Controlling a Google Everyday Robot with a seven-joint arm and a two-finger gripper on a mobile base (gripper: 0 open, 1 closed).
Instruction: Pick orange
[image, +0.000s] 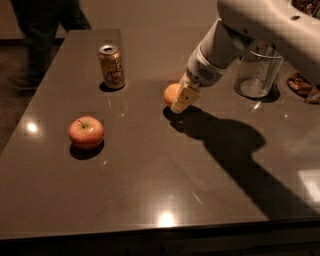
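The orange (170, 93) is a small round yellow-orange fruit just above the dark table (150, 180), near the middle. My gripper (181, 100) hangs from the white arm that comes in from the upper right and sits right at the orange's right side, one pale finger (182, 99) in front of it. The fruit's right half is hidden behind that finger. The orange is held just above the table.
A red-pink apple (86, 132) with a stem lies at the left. A soda can (111, 66) stands at the back left. A clear glass jar (256, 70) stands at the back right. A person's legs (45, 30) are beyond the far left corner.
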